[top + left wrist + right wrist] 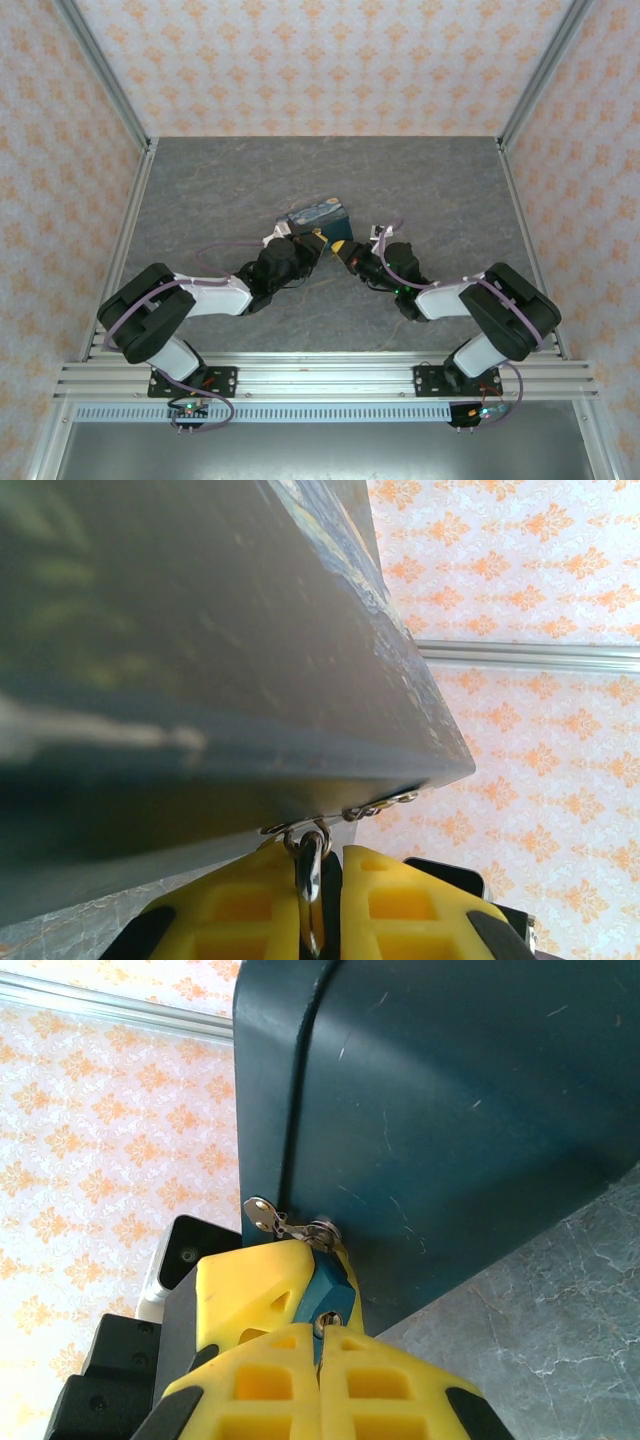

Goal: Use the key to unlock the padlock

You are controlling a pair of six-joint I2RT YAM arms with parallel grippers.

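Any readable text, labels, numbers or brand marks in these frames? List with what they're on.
None readable.
box: swirl print, no lettering; its dark faces in the wrist views carry scratches, no words.
key, held in the right pincer: no stamp visible.
padlock in the left pincer: bare.
wallpaper: orange ornaments, no text.

The grey, marble-veined flat tabletop (430, 190) has silver metal rails (325, 375) at its near edge. Near its middle is the small dark blue, swirl-printed box (318, 216) -- resting or lifted, I cannot tell.
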